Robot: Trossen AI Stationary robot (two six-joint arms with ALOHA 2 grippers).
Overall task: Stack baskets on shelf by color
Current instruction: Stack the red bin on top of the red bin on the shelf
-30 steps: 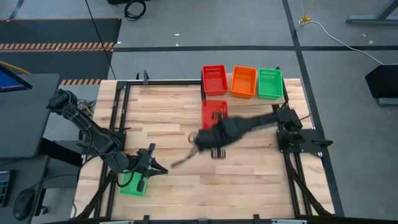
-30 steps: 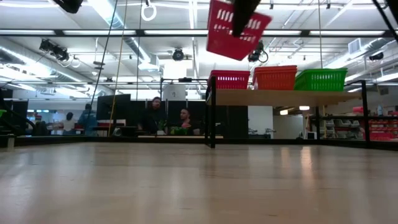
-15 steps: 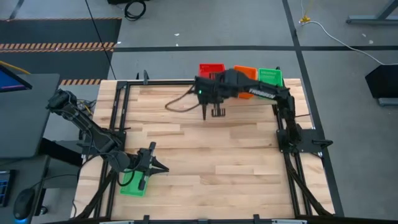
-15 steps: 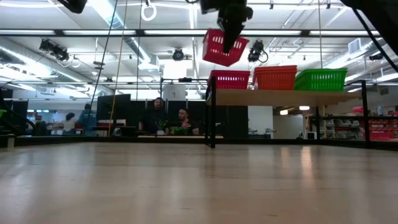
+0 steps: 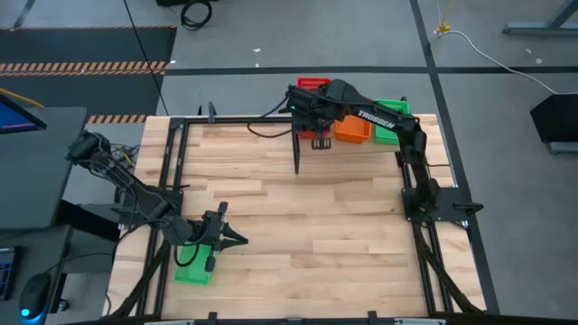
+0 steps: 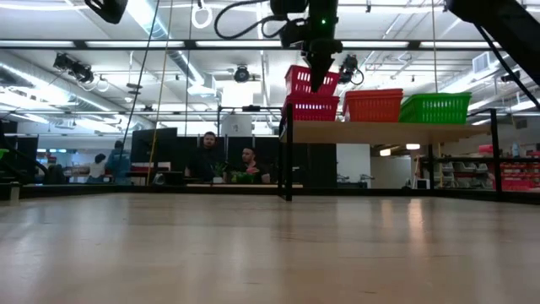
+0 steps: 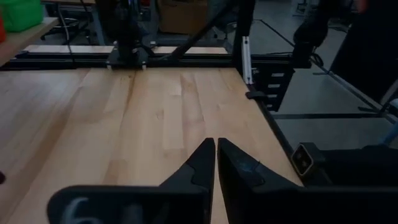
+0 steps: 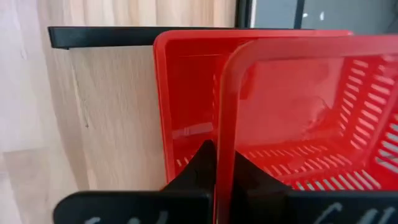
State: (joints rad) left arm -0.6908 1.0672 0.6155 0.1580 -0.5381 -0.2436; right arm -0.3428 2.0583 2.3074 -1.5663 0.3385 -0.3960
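My right gripper (image 5: 316,125) hangs over the left end of the shelf (image 6: 396,131), shut on a red basket (image 6: 308,79). That basket hovers just above a second red basket (image 6: 310,108) standing on the plank. An orange basket (image 6: 371,105) and a green basket (image 6: 434,108) stand beside it on the shelf. My left gripper (image 5: 231,240) is shut and well above the table's near left part. Another green basket (image 5: 191,269) lies on the table under the left arm. My right gripper pinches the held red basket's rim (image 8: 225,134) on the wall facing the table's near side, one finger inside and one finger (image 8: 199,163) outside. The fingers come from above, pointing down. The basket is lifted clear, roughly level, just over the shelf's red basket (image 8: 186,93).
The shelf stands on black posts (image 6: 285,165) along the table's far edge, right of the middle. Black frame rails (image 5: 176,171) run along the table's sides. People sit in the room beyond the table (image 6: 228,156). Bare wood lies between the arms (image 5: 307,217).
My right gripper has carried the red basket from over the table's middle toward the far edge at about the same height, until it hangs over the red basket on the shelf. The basket, tilted before, now sits nearly level. The gripper has stayed shut on it.
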